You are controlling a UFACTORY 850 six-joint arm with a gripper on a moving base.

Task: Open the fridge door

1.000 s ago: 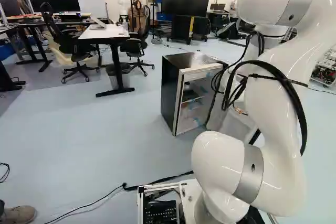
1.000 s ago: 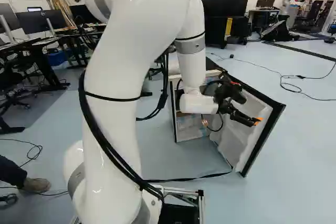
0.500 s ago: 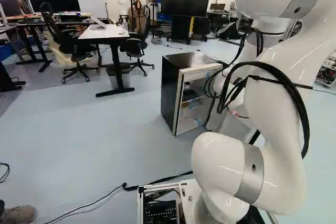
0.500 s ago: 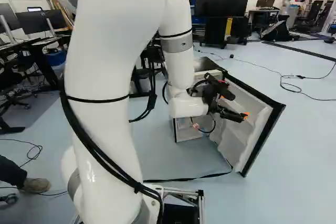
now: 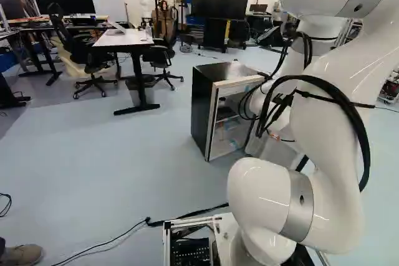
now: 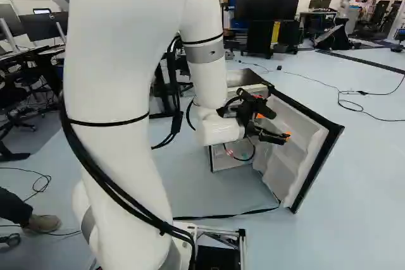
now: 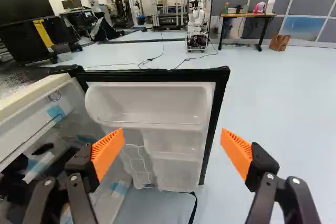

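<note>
- Beyond my base, ahead of my white arm (image 5: 330,107), stood the fridge (image 5: 202,110), black-sided and upright on the floor (image 5: 124,172).
- Out from one side of the fridge's front, its door (image 6: 297,150) hung wide open, its pale inner face and clear bins (image 7: 149,106) turned toward me.
- Before the fridge's open front, my pincer (image 7: 172,142) pointed at the inside of the door. Its two fingers were spread well apart, orange pads (image 7: 107,153) showing, and gripped nothing. I could make out no contact between them and the door.
- As I judged it, the task was all but finished: the seal was parted, the door swung out, and the shelves (image 5: 227,118) inside the fridge lay exposed.
- What remained, I reckoned, was at most a light push on the inner face to widen the gap, then a clean retreat from the fridge. Drawing back carelessly could have caught a finger on a bin, or dragged the door partly closed.
- On the fridge's interior, strips of blue tape (image 7: 55,113) were stuck, with no lettering I could discern. I found no legible brand or label on the fridge's dark side, its top or the door's bins.
- Far beyond the fridge door stood another robot (image 7: 197,22), with no part in my work.
</note>
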